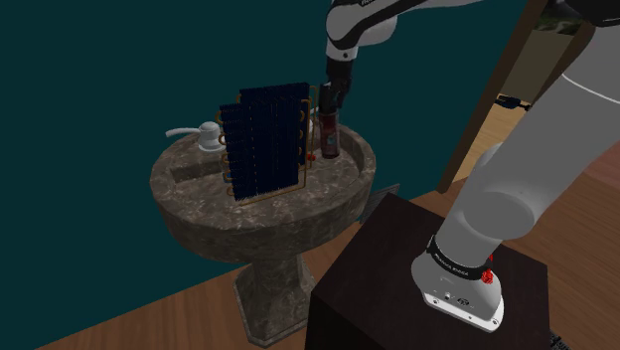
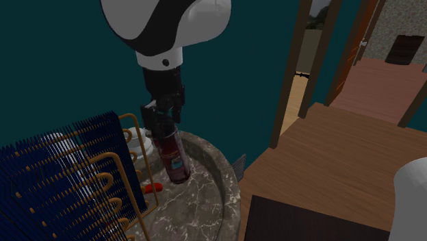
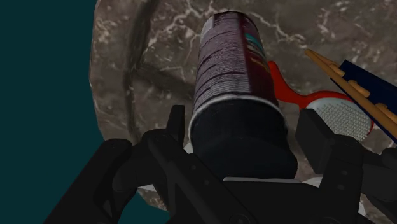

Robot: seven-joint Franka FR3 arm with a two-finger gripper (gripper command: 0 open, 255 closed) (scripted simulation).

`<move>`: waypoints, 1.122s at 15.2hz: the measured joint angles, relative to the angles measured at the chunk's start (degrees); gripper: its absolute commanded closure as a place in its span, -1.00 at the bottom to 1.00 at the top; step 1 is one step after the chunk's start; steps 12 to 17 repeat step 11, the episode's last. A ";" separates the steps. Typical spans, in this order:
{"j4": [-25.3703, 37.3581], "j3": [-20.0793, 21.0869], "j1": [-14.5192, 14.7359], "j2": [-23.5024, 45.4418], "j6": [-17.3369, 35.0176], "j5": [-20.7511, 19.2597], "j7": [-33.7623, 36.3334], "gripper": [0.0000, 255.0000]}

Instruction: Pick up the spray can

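The spray can (image 1: 328,139) is dark red with a teal label and a black cap. It stands upright in the marble sink's basin, on the side nearest the teal wall. My gripper (image 1: 329,99) comes down on it from above. In the second exterior view the gripper (image 2: 163,118) sits over the top of the spray can (image 2: 174,159). The wrist view has the black cap of the spray can (image 3: 232,70) between my two fingers (image 3: 177,127), which stand open on both sides of it; the gripper (image 3: 245,130) is not yet shut on it.
A dark blue finned rack with copper tubes (image 1: 263,139) stands in the basin right beside the can. A red-handled brush (image 3: 331,111) lies at the can's foot. A white dispenser (image 1: 207,134) sits at the sink's far rim. The dark stand (image 1: 417,278) is below right.
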 measured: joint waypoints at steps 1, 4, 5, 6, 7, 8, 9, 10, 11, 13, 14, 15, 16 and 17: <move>0.46 0.05 0.00 -0.30 -0.75 -0.05 0.04 1.00; 2.32 0.20 0.05 -0.92 -3.23 -0.10 0.10 1.00; 2.80 0.28 0.07 -1.14 -3.92 -0.13 0.19 1.00; 3.26 0.28 0.07 -1.27 -4.52 -0.15 0.16 1.00; 3.96 0.29 0.07 -1.32 -5.27 -0.14 0.11 1.00; 4.59 0.36 0.10 -1.49 -6.06 -0.15 0.17 1.00; 5.37 0.32 0.07 -1.54 -6.89 -0.14 0.03 1.00; 5.95 0.38 0.08 -1.81 -7.73 -0.18 0.08 1.00; 6.28 0.45 0.11 -1.90 -8.15 -0.18 0.15 1.00; 6.28 0.45 0.11 -1.90 -8.15 -0.18 0.15 1.00; 6.28 0.45 0.11 -1.90 -8.15 -0.18 0.15 1.00; 6.28 0.45 0.11 -1.90 -8.15 -0.18 0.15 1.00; 6.28 0.45 0.11 -1.90 -8.15 -0.18 0.15 1.00; 6.28 0.45 0.11 -1.90 -8.15 -0.18 0.15 1.00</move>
